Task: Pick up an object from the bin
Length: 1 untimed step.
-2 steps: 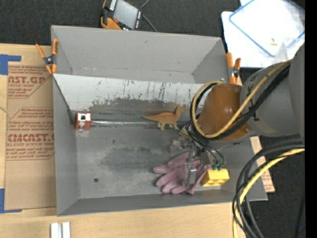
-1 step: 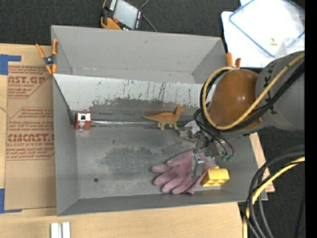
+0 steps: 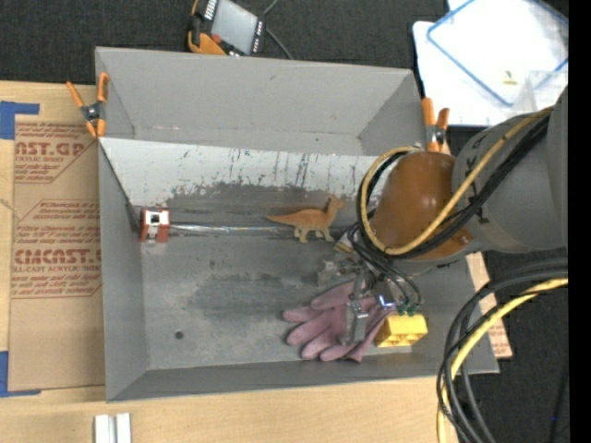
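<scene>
My gripper reaches down at the bin's near right, its metal fingers on a pink rubber glove that lies flat with its fingers pointing left. Whether the glove is between the fingers I cannot tell. A yellow toy brick lies just right of the gripper, against the bin's right wall. An orange toy dinosaur stands farther back, near the rear wall.
A long thin metal rod with a red and white end lies along the back of the bin floor, from the left wall toward the dinosaur. The arm with its orange cover and cables hangs over the bin's right side.
</scene>
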Each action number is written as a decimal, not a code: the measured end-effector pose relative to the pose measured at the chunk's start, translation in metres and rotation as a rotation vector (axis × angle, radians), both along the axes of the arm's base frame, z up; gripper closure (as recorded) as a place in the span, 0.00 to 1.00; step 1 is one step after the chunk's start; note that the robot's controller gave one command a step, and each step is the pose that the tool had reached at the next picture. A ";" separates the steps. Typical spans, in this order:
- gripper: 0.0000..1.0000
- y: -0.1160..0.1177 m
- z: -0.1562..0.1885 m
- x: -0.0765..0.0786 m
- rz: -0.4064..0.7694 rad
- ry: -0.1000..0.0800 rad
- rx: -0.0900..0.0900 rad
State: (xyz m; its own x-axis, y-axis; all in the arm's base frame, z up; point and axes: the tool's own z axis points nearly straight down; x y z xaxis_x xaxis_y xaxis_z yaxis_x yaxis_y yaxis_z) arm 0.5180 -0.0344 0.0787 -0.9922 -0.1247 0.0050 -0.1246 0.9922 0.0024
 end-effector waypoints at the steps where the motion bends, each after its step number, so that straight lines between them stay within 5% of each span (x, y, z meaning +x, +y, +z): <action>1: 0.00 -0.007 -0.008 -0.001 -0.059 -0.023 0.000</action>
